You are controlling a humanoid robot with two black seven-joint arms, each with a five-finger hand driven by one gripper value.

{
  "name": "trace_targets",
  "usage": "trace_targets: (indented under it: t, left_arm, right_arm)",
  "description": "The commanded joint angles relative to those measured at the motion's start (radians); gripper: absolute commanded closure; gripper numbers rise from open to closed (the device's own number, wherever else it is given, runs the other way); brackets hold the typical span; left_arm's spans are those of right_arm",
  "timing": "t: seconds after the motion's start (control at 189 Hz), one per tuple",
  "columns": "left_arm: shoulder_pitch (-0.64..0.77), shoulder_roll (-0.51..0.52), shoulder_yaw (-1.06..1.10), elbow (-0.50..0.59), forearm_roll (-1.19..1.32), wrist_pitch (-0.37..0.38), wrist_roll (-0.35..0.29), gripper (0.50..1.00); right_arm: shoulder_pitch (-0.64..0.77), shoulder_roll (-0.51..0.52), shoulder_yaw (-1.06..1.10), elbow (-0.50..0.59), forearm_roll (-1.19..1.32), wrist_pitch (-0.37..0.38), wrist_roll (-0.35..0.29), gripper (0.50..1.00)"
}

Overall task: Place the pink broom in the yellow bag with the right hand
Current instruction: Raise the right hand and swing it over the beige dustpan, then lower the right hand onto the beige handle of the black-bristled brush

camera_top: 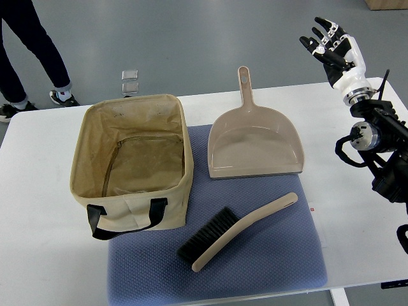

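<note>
Top view: pale pink-beige plastic hand broom with black bristles (pixel 239 231) lies diagonally on the blue-grey textured mat (pixel 287 255), handle toward the right and clear of everything, probably so the right arm can reach it; the open yellow-tan fabric bag with black strap handles (pixel 132 166) stands just left of it, mouth up, ready to receive. A matching beige dustpan (pixel 255 143) sits behind the broom. Right hand (pixel 331 44) is raised well off the white table (pixel 357 210), fingers spread, holding nothing.

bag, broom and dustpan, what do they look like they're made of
Bag: soft fabric, likely canvas; its walls sag and crease, with black webbing handles. Broom: smooth matte handle, probably plastic, with dark bristles. Dustpan: same smooth beige-pink look, probably moulded plastic, with a faint sheen.
</note>
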Motion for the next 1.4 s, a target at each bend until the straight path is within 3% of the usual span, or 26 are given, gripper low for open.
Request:
trace_targets:
  t: [0.0,0.206,0.455,0.545,0.683,0.831,0.932,1.154,1.392]
  left_arm:
    - [0.000,0.000,0.000,0.000,0.000,0.000,-0.001,0.500]
    - [0.000,0.000,0.000,-0.001,0.000,0.000,0.001,0.500]
    - [0.000,0.000,0.000,-0.001,0.000,0.000,-0.001,0.500]
    - [0.000,0.000,0.000,0.000,0.000,0.000,0.001,0.500]
    - [0.000,0.000,0.002,0.000,0.000,0.000,0.001,0.500]
    - [0.000,0.000,0.000,0.000,0.000,0.000,-0.001,0.500]
    - [0.000,0.000,0.000,-0.001,0.000,0.000,-0.001,0.500]
    - [0.000,0.000,0.000,0.000,0.000,0.000,-0.001,0.500]
    - [0.000,0.000,0.000,0.000,0.000,0.000,0.001,0.500]
  right_arm:
    - [0.057,-0.061,-0.044,0.000,-0.077,0.001,-0.006,0.570]
    - [0.205,-0.211,-0.262,0.002,-0.120,0.007,-0.034,0.570]
    - [0.416,-0.343,-0.653,0.025,-0.144,0.071,-0.047,0.570]
    - [0.472,-0.383,-0.761,0.109,-0.233,0.091,-0.038,0.570]
    - [0.510,-0.476,-0.831,0.340,-0.505,0.094,0.003,0.570]
    - [0.521,-0.538,-0.833,0.541,-0.693,0.119,0.006,0.570]
    - [0.521,-0.558,-0.834,0.615,-0.736,0.156,0.006,0.570]
    - [0.465,-0.570,-0.864,0.710,-0.850,0.177,0.005,0.570]
    - [0.314,-0.570,-0.899,0.716,-0.925,0.160,-0.003,0.570]
